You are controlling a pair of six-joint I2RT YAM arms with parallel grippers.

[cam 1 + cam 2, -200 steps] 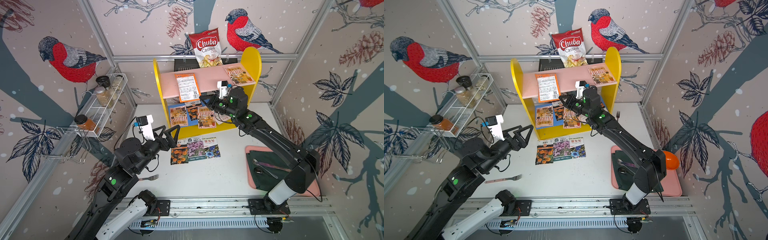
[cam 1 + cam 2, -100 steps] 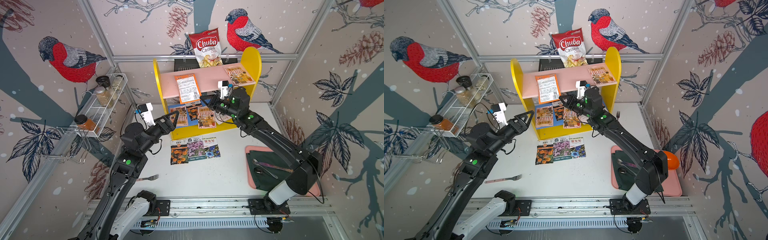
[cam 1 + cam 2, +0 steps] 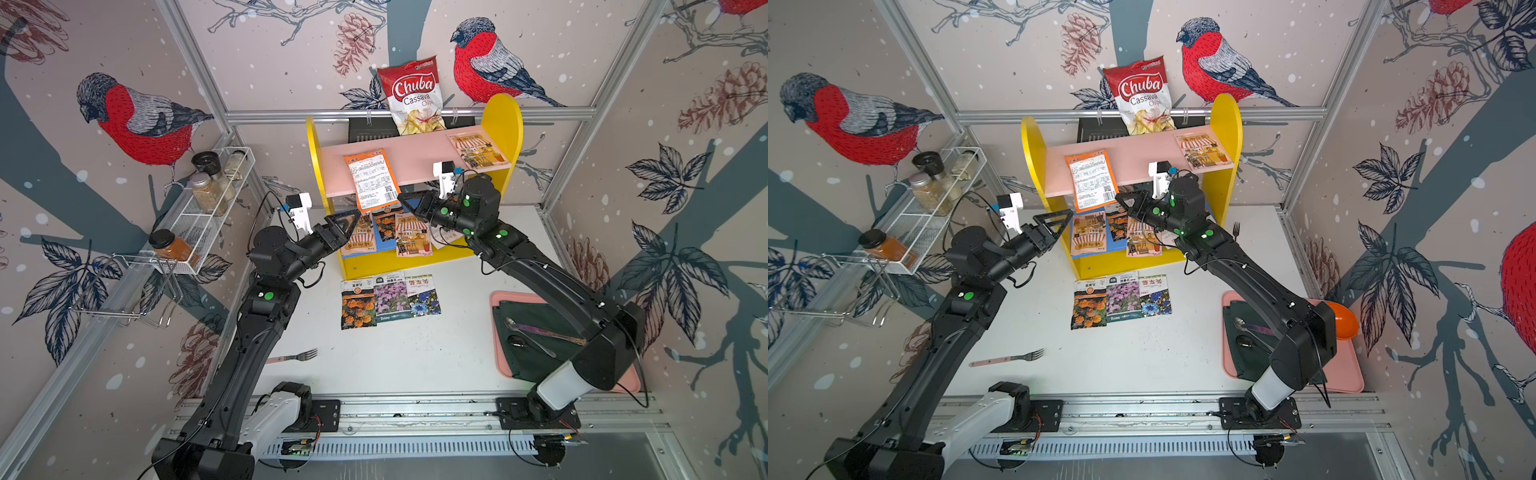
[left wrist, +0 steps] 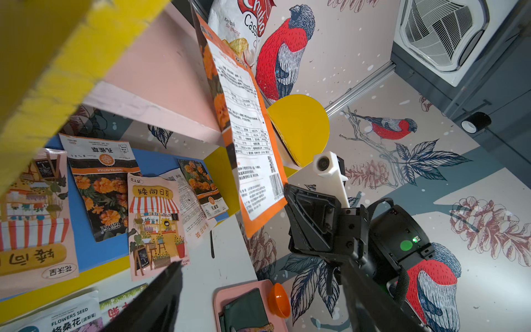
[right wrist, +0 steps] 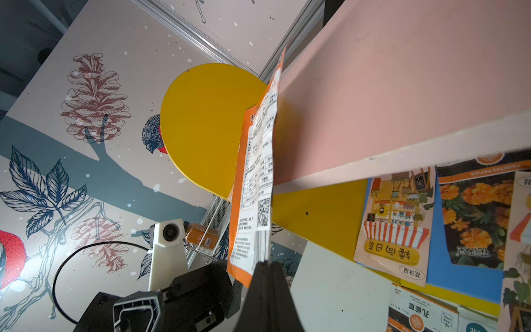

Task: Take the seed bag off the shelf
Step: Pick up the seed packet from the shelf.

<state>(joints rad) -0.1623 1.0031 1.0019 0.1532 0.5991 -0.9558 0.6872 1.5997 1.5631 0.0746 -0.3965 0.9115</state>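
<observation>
Your right hand clamps the orange seed bag by its overhanging edge; left hand is apart. Now draw it nearward off the shelf.

The shelf is painted board with a matt finish; the front edge of its pink board looks pale and slightly rough. The seed bag is thin printed sheet with a light sheen, and it is creased. The chip bag is glossy, crinkled film. The rack is white-coated metal wire and mesh. The jars are clear glass. The surface is white, smooth and matt. The tray is pink plastic. The cloth is dark green and matt. The spoon is polished metal. The fork has metal tines. The left claw and right claw are matt black plastic.
</observation>
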